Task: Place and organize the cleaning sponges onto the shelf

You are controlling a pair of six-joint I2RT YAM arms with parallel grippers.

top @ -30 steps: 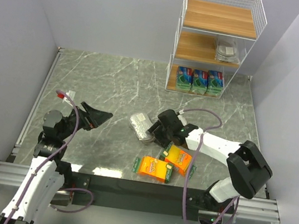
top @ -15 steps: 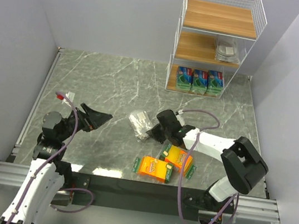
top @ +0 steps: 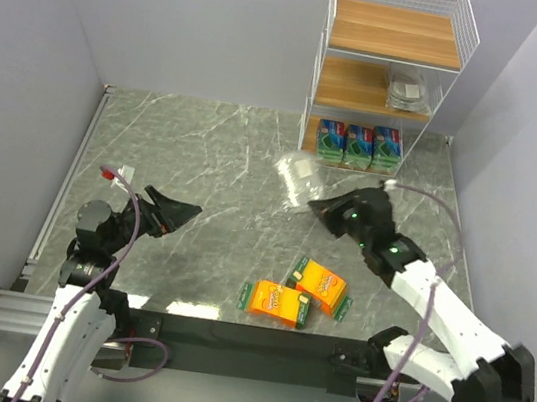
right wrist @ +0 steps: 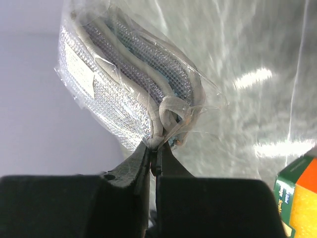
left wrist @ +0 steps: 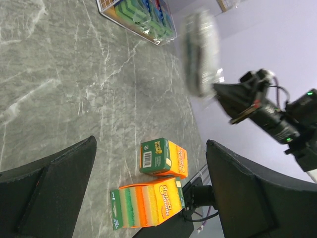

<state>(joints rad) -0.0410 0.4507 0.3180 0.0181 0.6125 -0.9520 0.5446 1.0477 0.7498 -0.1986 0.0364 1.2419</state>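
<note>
grey pack [right wrist: 133, 84] is hanging above the tabletop [top: 205, 151], its wrapper pinched in the right gripper [right wrist: 154, 148]; left gripper [left wrist: 151, 144] is gaping apart.

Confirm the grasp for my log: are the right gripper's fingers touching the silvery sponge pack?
Touching. The right wrist view shows the right gripper with its fingers shut on the gathered edge of the silvery grey sponge pack, no gap visible.

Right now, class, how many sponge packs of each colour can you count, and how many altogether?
Blue-and-green packs: 3, on the bottom tier of the shelf.
Orange packs: 2, on the table.
Silvery grey packs: 2, one on the middle tier, one in the right gripper.
Total: 7
</note>
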